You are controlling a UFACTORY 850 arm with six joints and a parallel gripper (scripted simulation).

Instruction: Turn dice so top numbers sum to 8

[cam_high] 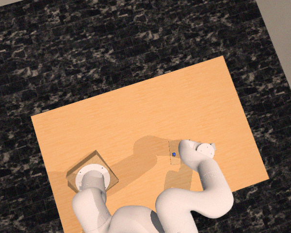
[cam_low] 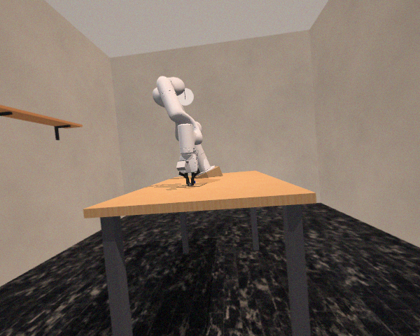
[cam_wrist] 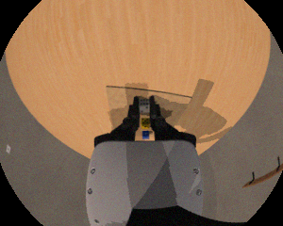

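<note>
One blue die [cam_high: 173,154] with pale pips is seen from the top view, lying on a thin rectangular mat [cam_high: 175,160] whose tan surface is close in colour to the wood-grained bench [cam_high: 140,105]. The rest of the mat is covered by the smooth white arm [cam_high: 203,180], so other dice cannot be counted there. The arm's round base is mounted on a square wooden plinth [cam_high: 110,175].

From the exterior view, the end effector [cam_low: 190,183] is pointed straight down, its dark fingertips at the mat's surface; the bench is carried on grey legs.

In the wrist view, the end effector [cam_wrist: 144,127] is closed narrowly on a small cube, a grey die with a yellow die and a blue die behind it, pinched between two black fingers. Its pip count cannot be read.
</note>
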